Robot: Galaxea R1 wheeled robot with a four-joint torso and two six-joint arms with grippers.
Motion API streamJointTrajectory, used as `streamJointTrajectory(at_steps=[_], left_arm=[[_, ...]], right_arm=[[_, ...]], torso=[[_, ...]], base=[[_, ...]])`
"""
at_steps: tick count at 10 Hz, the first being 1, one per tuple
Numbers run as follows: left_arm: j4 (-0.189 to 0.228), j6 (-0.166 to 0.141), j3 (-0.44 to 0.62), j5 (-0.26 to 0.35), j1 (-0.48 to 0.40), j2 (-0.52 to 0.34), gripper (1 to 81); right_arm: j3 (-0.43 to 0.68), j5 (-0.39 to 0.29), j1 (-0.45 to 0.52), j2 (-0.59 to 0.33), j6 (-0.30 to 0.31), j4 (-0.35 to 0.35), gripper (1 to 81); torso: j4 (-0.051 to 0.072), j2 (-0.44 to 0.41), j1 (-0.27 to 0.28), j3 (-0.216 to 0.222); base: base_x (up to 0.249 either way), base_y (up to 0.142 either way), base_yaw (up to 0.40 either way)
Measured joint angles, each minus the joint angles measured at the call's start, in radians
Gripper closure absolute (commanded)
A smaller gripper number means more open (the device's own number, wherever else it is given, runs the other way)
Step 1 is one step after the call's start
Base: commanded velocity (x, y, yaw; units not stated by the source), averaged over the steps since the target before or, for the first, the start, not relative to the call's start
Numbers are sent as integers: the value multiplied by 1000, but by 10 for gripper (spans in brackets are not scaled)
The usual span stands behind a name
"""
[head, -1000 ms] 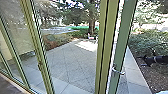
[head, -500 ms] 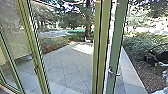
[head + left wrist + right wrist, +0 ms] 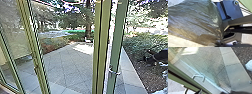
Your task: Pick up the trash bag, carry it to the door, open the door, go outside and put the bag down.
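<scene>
Dark, shiny plastic trash bag [image 3: 196,21] is right beside the left hand [image 3: 223,44], bulging out from a tight gathered neck. Can't tell how far open that hand is, or see its grip; the bunched neck next to it suggests, as a judgement, it carries the bag by the top so the full part can hang free. Right hand [image 3: 235,92]: opening can't be told, no hold on anything seen. Curved pale door handle [image 3: 198,75] is near the right hand, not visibly gripped. Door [image 3: 118,45] has a green upright, with a bright strip between it and the frame [image 3: 102,47], so possibly ajar; can't confirm. Bag on one side, handle by the other: likely split so the right can work the door without setting the load down. Paving [image 3: 67,60] lies ahead of both hands, past the glass; bag not put down there. Risk: plastic snagging on the frame when going through.
</scene>
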Motion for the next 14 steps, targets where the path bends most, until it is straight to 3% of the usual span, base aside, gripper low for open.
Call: streamJointTrajectory(at_steps=[3, 7, 8, 9, 13, 14], left_arm=[[-1, 0, 0, 2, 0, -1, 811], [-2, -1, 0, 3, 0, -3, 811], [-3, -1, 0, 10, 2, -3, 811], [-11, -1, 0, 15, 3, -3, 811], [-22, -1, 0, 18, 6, -2, 811], [-27, -1, 0, 18, 8, -2, 811]], right_arm=[[-68, 17, -10, 42, -30, -79, 10], [-164, 73, -8, 73, -175, -174, 10], [-181, 105, -9, 77, -196, -219, 10], [-195, 138, -11, 79, -208, -254, 10], [-266, 186, -42, 60, -235, -377, 10], [-285, 193, -43, 60, -252, -401, 10]], torso=[[0, 0, -1, 0], [-2, 0, -1, 0], [-13, 0, 0, 0], [-31, 0, 0, 3], [-119, 0, 0, 37], [-135, 0, 0, 42]], base=[[0, 0, 0], [0, 0, 0], [0, 0, 0], [0, 0, 0], [0, 0, 0], [0, 0, 0]])
